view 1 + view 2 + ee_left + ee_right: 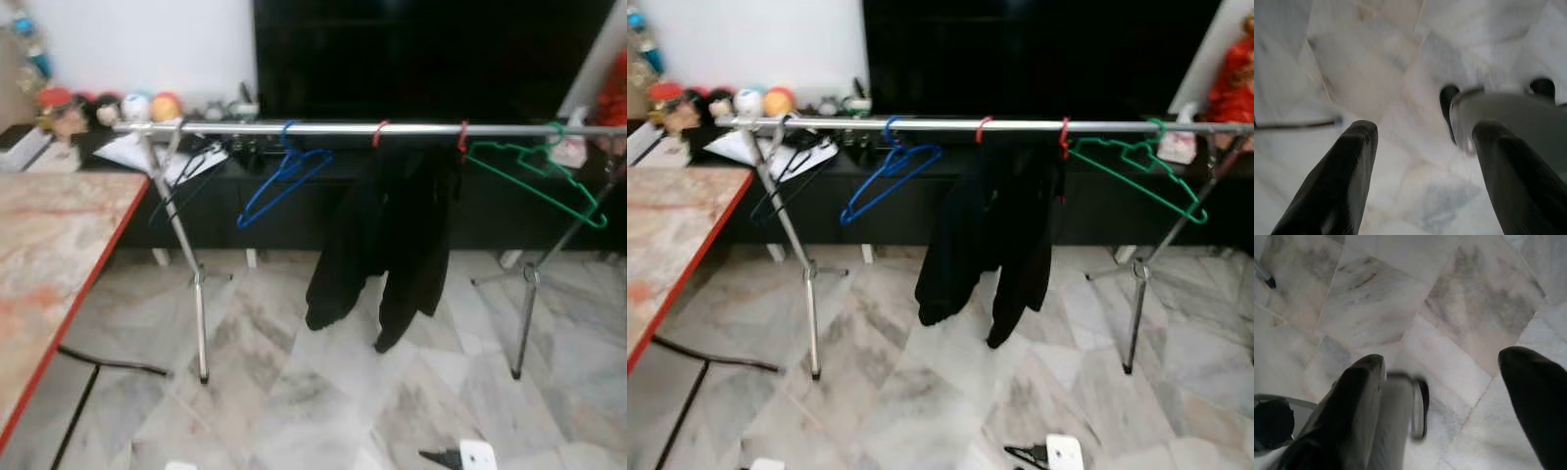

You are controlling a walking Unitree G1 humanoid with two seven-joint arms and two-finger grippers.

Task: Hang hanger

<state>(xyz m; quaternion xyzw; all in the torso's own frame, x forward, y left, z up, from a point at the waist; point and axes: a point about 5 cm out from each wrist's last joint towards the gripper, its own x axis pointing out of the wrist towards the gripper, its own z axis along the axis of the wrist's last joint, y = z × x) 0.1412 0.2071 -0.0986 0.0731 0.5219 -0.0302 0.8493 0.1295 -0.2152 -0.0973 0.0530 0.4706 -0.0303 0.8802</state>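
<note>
1. A long silver clothes rail (392, 128) runs across the upper part of the frame, from left to right.
2. A blue hanger (284, 174) hangs on the rail, left of the middle. It is tilted.
3. A black hanger (186, 174) hangs near the rail's left end, just beside the slanted leg.
4. A green hanger (537, 176) hangs near the right end. It is tilted too.
5. Two red hooks (379, 131) sit on the rail in the middle. Black clothes (387, 235) hang down from them.
6. The rail stands on thin metal legs (199, 313) on a marble floor (323, 392).
7. A counter with a red edge (49, 264) fills the left side of the frame.
8. Behind the rail is a big dark TV (421, 59) on a low black cabinet (265, 196). Small round toys (137, 105) sit in the upper left.
9. The left hand (1422, 147) points down at the floor. Its two black fingers (1337, 186) are spread apart and hold nothing.
10. The right hand (1442, 382) also points at the floor. Its fingers (1537, 406) are spread apart and hold nothing.
11. A small white and black thing (465, 456) lies on the floor at the bottom of the frame. It is too blurry to tell what it is.
</note>
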